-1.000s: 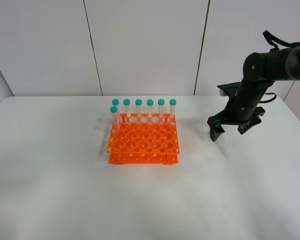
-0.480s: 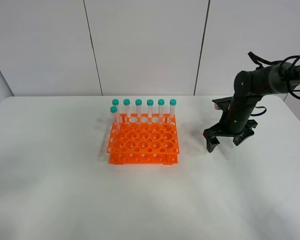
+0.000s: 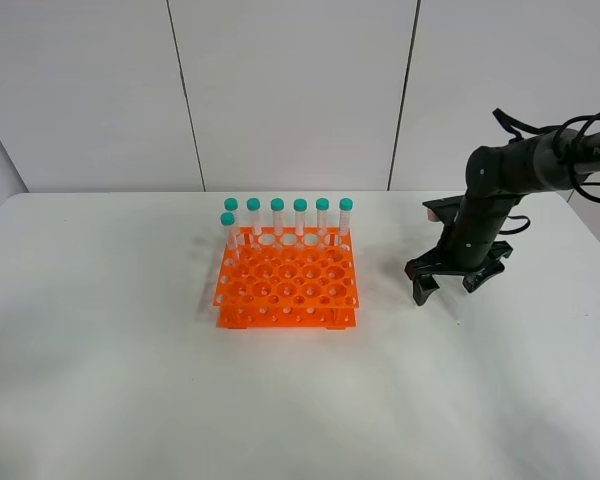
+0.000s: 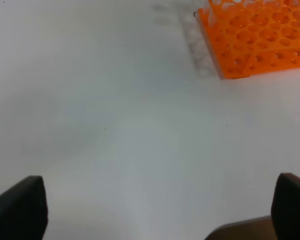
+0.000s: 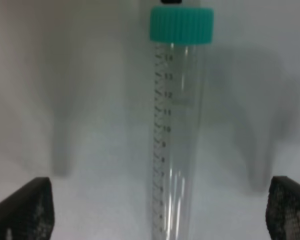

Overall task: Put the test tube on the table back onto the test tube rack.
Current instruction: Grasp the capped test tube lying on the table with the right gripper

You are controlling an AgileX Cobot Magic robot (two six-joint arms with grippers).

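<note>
A clear test tube (image 5: 177, 135) with a teal cap (image 5: 181, 25) lies on the white table (image 3: 130, 380). My right gripper (image 5: 159, 212) is open and straddles it, one fingertip (image 5: 25, 207) on each side, not touching. In the high view the right gripper (image 3: 448, 287) is low over the table, right of the orange rack (image 3: 287, 285), and hides the tube's cap end. Several teal-capped tubes (image 3: 300, 218) stand in the rack's far rows. My left gripper (image 4: 155, 212) is open and empty over bare table; the rack's corner (image 4: 255, 37) shows in its view.
The right arm (image 3: 500, 180) reaches in from the right edge. A grey panelled wall (image 3: 280, 90) stands behind the table's far edge. White tabletop lies in front of and left of the rack.
My right gripper has moved down and a little left, closer to the table surface, with its jaws still open. The rack and its tubes have not moved.
</note>
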